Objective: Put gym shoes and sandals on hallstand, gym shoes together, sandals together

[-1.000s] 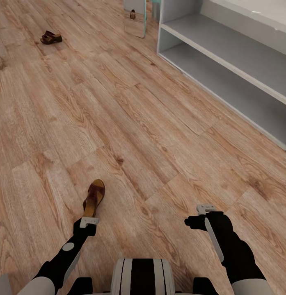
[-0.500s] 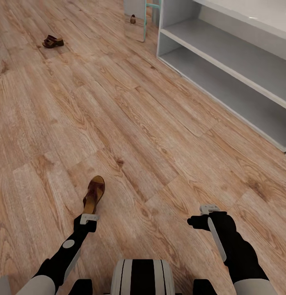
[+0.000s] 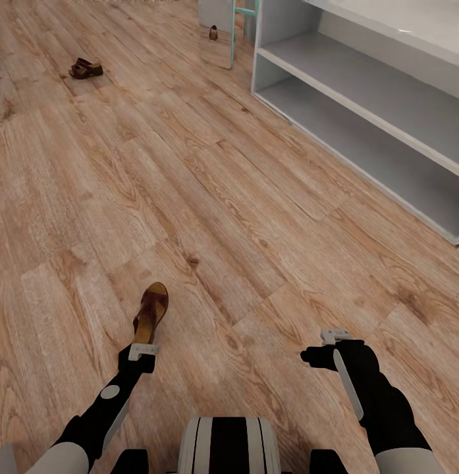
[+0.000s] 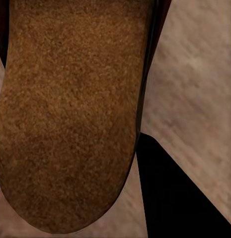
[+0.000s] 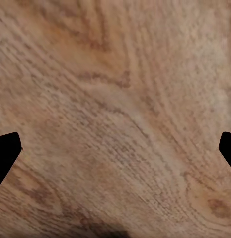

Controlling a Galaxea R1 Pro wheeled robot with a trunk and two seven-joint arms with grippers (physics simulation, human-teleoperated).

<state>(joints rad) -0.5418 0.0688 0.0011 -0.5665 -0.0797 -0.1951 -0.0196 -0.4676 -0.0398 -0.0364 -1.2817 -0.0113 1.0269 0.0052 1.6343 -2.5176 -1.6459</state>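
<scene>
In the corridor, my left gripper (image 3: 143, 351) holds a brown sandal (image 3: 150, 315) by the heel; my right gripper (image 3: 334, 337) hangs wide apart over bare planks. The second sandal (image 3: 85, 68) lies well away; the grey hallstand (image 3: 361, 112) stands at right.

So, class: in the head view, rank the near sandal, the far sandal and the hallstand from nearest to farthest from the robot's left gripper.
1. The near sandal, held in the left gripper.
2. The hallstand, off to the right.
3. The far sandal, far ahead, slightly left.
</scene>
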